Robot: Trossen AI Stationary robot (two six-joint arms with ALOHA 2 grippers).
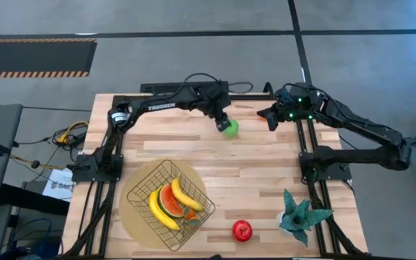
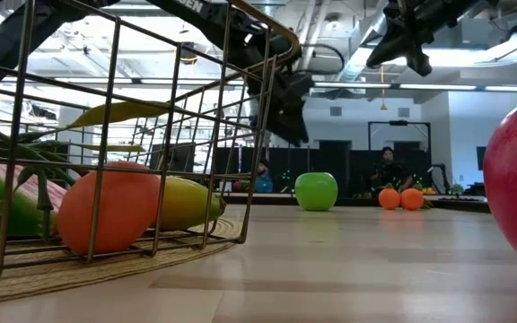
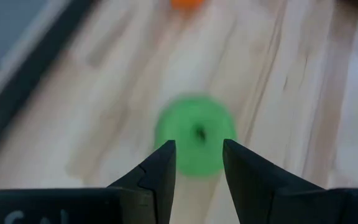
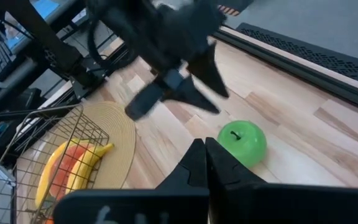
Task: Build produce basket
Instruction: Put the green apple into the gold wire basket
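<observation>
The green apple (image 1: pixel 230 128) stands on the table near its far edge. My left gripper (image 1: pixel 223 119) hovers open just above it, apart from it; in the left wrist view the apple (image 3: pixel 194 134) shows beyond the gap between the fingers (image 3: pixel 199 149). My right gripper (image 1: pixel 271 121) is shut and waits to the apple's right, raised off the table (image 2: pixel 411 49). The wire basket (image 1: pixel 193 180) sits on a round tan disc near the left front, with two bananas (image 1: pixel 186 195), a red-orange wedge (image 1: pixel 168 201) and an orange fruit in it. Two small oranges (image 2: pixel 400 198) lie by the far edge. The red round fruit (image 1: pixel 242 230) rests near the front edge.
A teal spiky plant (image 1: pixel 302 213) stands at the right front of the table. The arms' base frames (image 1: pixel 316 162) rise on both sides. Bare wood (image 1: pixel 266 173) lies between the apple and the basket. Two people sit far back in the room (image 2: pixel 389 161).
</observation>
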